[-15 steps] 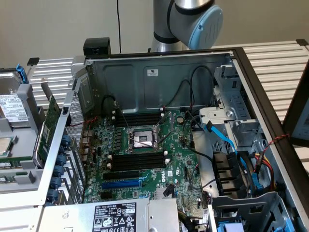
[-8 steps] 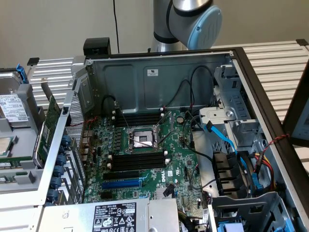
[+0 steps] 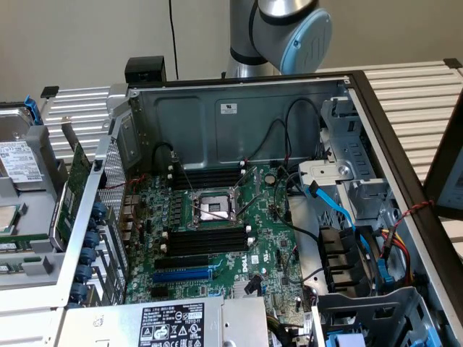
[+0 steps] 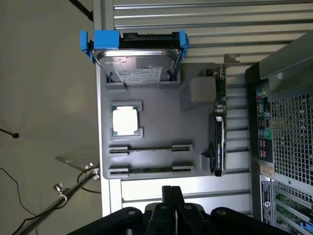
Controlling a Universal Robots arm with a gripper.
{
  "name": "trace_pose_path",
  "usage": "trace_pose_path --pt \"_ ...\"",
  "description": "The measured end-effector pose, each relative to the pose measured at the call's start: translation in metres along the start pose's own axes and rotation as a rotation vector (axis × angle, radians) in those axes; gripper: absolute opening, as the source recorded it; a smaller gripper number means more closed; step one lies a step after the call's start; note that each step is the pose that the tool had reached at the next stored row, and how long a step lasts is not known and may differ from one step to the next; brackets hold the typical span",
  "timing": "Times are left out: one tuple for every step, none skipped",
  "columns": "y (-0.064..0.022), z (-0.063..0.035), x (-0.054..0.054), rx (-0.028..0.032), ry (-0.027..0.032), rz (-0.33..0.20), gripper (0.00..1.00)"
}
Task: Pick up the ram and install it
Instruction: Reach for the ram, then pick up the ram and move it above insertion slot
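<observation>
Two ram sticks stand on edge in holders of a grey tray (image 4: 161, 110): one ram stick (image 4: 150, 148) and a second (image 4: 150, 170) closer to my gripper. My gripper (image 4: 172, 191) hangs above the tray's near edge, short of the sticks, with its black fingers pressed together and nothing between them. In the exterior view the tray (image 3: 32, 278) lies left of the open computer case (image 3: 239, 116). The motherboard's black memory slots (image 3: 206, 242) lie beside the processor socket (image 3: 215, 208), with more black slots (image 3: 206, 177) on the socket's other side.
On the tray also sit a hard drive in a blue caddy (image 4: 137, 56), a processor chip (image 4: 125, 120) and a green expansion card (image 4: 218, 127) on edge. The case's rear panel (image 4: 283, 132) stands beside the tray. Cables (image 3: 340, 210) and drive bays crowd the case on the exterior view's right.
</observation>
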State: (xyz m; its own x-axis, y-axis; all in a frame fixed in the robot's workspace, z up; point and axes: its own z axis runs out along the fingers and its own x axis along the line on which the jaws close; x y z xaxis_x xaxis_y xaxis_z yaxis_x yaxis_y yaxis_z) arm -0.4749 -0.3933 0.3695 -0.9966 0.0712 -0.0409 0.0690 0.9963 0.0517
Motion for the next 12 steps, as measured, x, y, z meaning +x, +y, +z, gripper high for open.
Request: trace_pose_path --pt "0.0000 0.0000 0.0001 0.0000 0.0000 0.000 0.10" --pt "0.0000 0.0000 0.0001 0.0000 0.0001 0.000 0.10" --pt "0.0000 0.0000 0.0001 0.0001 0.0001 0.000 0.10" --pt "0.0000 0.0000 0.0001 0.0000 0.0001 0.000 0.10" --pt "0.0000 0.0000 0.0001 0.0000 0.0000 0.000 0.10" --pt "0.0000 0.0000 0.0001 0.0000 0.0000 0.000 0.10" --pt "0.0000 0.0000 0.0001 0.0000 0.0000 0.000 0.10" --pt "0.0000 0.0000 0.0001 0.0000 0.0000 0.000 0.10" --pt "0.0000 0.0000 0.0001 0.0000 0.0000 0.000 0.10" --pt "0.0000 0.0000 0.0001 0.0000 0.0000 0.000 0.10" --pt "0.0000 0.0000 0.0001 0.0000 0.0001 0.000 0.10" --pt "0.0000 0.0000 0.0003 0.0000 0.0002 -0.004 0.10"
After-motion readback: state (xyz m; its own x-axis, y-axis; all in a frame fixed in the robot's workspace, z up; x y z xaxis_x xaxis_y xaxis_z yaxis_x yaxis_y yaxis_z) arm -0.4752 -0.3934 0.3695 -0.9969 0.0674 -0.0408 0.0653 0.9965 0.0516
